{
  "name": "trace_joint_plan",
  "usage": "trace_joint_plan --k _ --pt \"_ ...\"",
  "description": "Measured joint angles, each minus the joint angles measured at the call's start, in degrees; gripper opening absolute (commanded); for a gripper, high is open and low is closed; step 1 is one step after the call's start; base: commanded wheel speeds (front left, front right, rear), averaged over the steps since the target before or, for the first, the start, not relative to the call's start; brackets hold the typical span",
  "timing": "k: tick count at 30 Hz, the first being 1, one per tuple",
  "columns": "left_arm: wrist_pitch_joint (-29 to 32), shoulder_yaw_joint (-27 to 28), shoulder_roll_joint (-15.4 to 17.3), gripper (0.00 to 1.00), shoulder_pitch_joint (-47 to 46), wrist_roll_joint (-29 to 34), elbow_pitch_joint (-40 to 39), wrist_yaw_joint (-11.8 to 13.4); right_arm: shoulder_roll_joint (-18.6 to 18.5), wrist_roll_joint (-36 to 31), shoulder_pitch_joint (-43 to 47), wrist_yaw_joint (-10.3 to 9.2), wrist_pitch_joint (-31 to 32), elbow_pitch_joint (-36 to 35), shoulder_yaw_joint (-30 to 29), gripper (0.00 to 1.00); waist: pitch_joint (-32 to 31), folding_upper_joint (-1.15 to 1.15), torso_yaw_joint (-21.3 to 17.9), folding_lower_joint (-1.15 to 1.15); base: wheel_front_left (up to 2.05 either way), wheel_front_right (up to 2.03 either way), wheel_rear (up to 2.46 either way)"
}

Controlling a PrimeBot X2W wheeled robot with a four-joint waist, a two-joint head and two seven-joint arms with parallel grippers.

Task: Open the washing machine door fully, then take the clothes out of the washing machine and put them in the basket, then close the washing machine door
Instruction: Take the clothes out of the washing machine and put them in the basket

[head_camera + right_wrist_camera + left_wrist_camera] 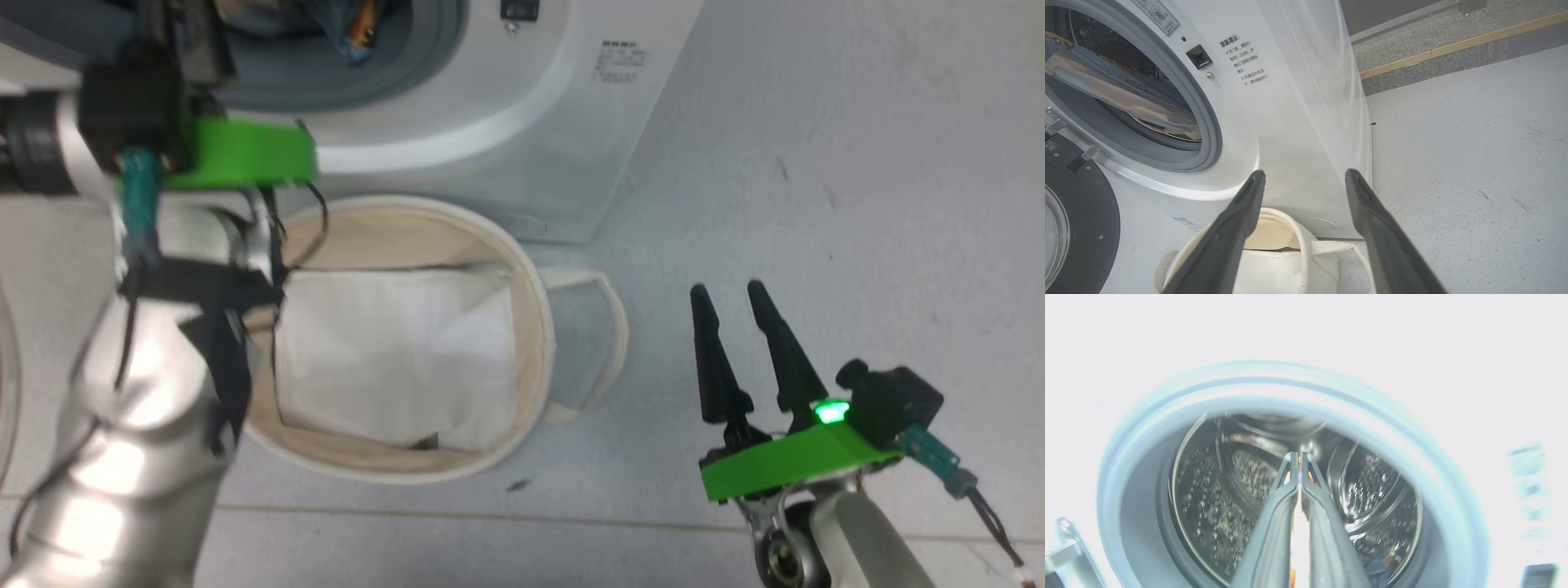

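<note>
**Left arm at the drum with the garment, right arm waiting beside the basket**

Head view: The washing machine (531, 106) runs along the top edge with its drum mouth open. The left arm rises from the lower left corner into that mouth. It reaches there because the clothes (353, 28), a scrap of blue and orange fabric, lie at the drum's lower lip. The basket (457, 220) stands on the floor (857, 163) just beside the washer's lower front edge and below the opening. From there, a garment lifted out has a short way to go. A flat white sheet (392, 351) lies inside the basket, and no garment is in it yet. The right end effector (727, 288) hovers over bare floor to the basket's right, its 2 fingers a little apart and empty. I judge it is held aside to leave the left arm room.

Left wrist view: The left end effector (1299, 455) points into the drum with its 2 fingers pressed together. Pale and orange material shows in the slit between them, so it appears clamped on the clothes. More blue fabric lies at the drum's bottom edge.

Right wrist view: The washing machine door (1086, 212) hangs swung wide at the lower left, clear of the opening. The right fingers stand apart above the basket's strap handle.
</note>
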Motion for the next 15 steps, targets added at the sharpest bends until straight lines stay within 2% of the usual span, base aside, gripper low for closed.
trace_joint_plan --k 8,15 --pt "-0.1 1.8 -2.2 0.0 12.3 2.8 -21.5 0.2 0.0 0.0 5.8 0.0 0.0 1.6 -0.5 1.0 -9.2 0.0 1.8 0.0 0.0 0.0 0.0" --pt "-0.1 2.4 -4.1 0.0 19.0 4.0 -34.0 -0.1 0.0 0.0 9.4 0.0 0.0 2.3 -0.7 1.0 -15.6 0.0 3.3 0.0 0.0 0.0 0.0"
